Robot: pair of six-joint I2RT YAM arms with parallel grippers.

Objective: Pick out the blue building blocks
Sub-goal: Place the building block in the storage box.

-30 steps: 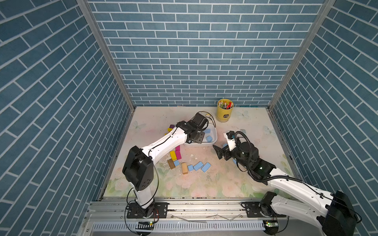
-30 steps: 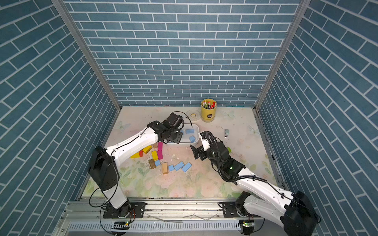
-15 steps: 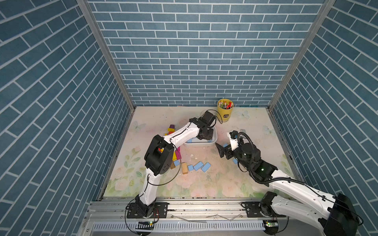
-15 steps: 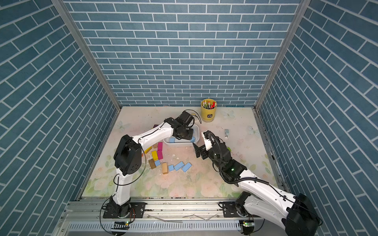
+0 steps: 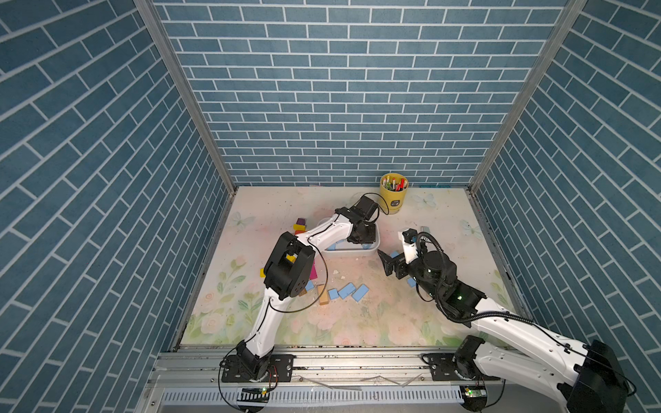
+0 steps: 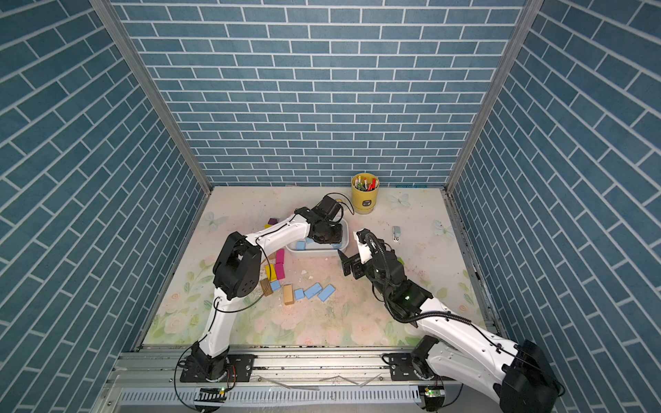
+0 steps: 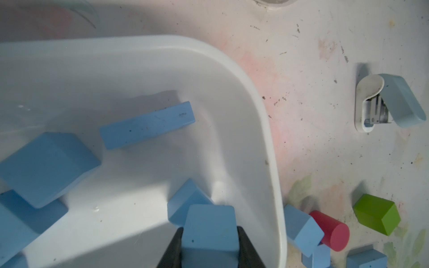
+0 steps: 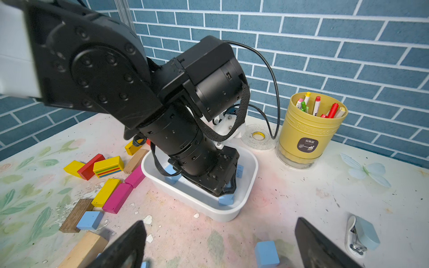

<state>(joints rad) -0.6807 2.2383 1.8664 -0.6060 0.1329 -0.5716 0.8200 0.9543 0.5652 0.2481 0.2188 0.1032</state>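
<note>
Blue building blocks [image 7: 146, 125] unmarked; yellow cup [image 8: 301, 130] label unreadable.

Left fingers [image 7: 171, 250], holding blue block [image 7: 210, 232], shifted to right end of white tray [image 7: 139, 69]; elbow [image 5: 289, 266] swung inward.

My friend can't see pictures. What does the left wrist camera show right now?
The left gripper pinches a blue block over a white tub holding more blue blocks. Outside lie a red cylinder and a green block.
</note>
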